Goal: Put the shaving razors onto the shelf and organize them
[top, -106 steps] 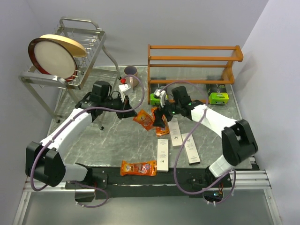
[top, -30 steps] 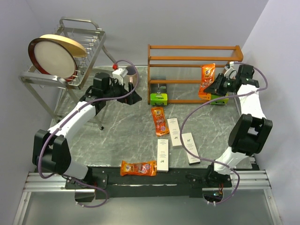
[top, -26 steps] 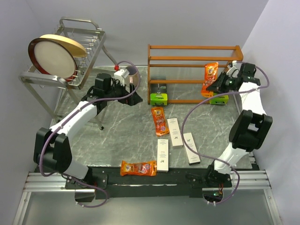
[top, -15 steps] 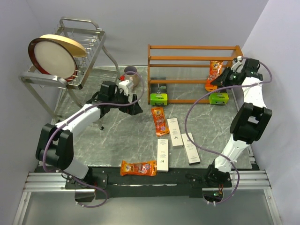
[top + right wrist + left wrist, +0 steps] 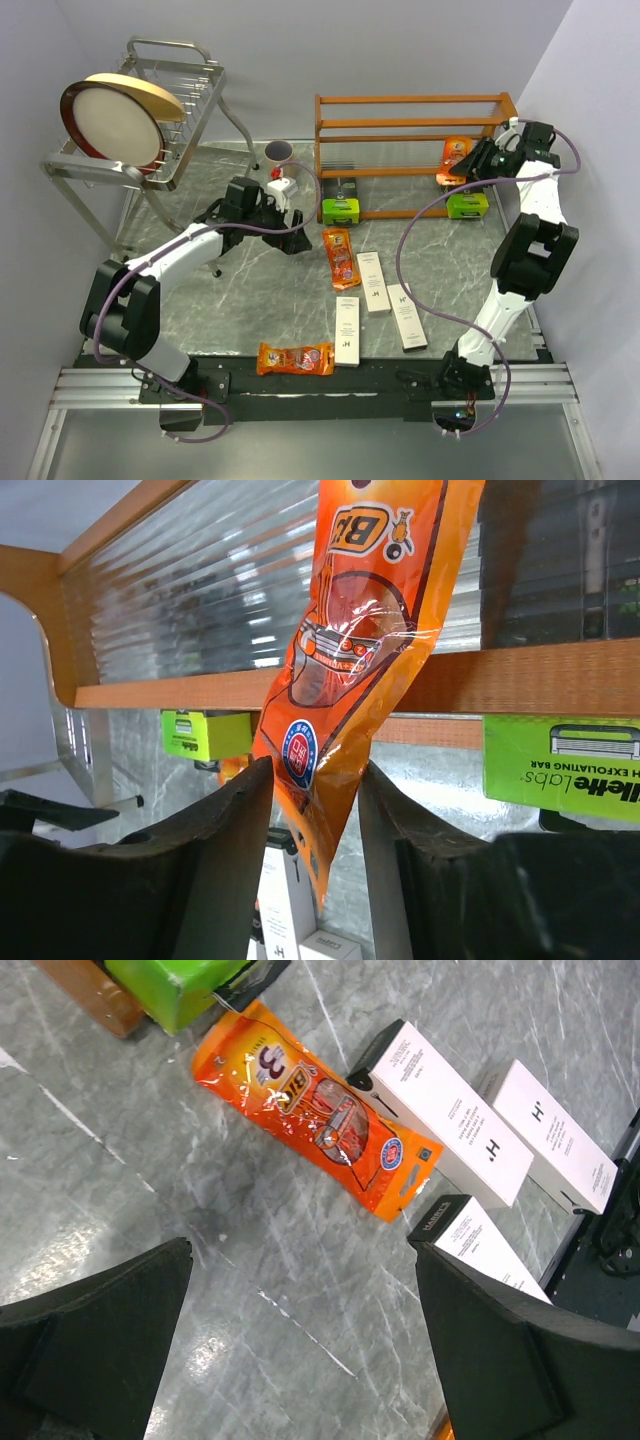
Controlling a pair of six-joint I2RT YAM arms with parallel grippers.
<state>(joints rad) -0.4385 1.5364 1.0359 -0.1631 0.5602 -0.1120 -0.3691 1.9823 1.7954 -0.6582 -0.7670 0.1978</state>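
**Razors going up: one packet at the rail, the next before the left claw**

On the 12-to-2 o'clock side of the table [image 5: 250,290] stands the shelf [image 5: 410,99], with two green packs [image 5: 342,210] at its foot. At its 3 o'clock end the right claw [image 5: 312,770] has the standing orange packet [image 5: 365,610] upright between its jaws, the packet's face leaning on the front rail. It touches both jaws, yet we cannot tell whether they clamp it or have let go.

The left claw [image 5: 300,1255] hangs wide open and empty near the table's middle (nothing between its jaws but marble). The next pick, we judge, turns on the loose orange packet [image 5: 320,1125]. In the wrist view it lies flat at about 12 o'clock from that claw, near, with its long axis running from 10 to 4 o'clock. The wrist would need some turning to close across it. The left arm [image 5: 180,250] is much the nearer.

Three white boxes [image 5: 372,282] lie at 5 o'clock of the table, and a last orange packet [image 5: 295,358] at 6.
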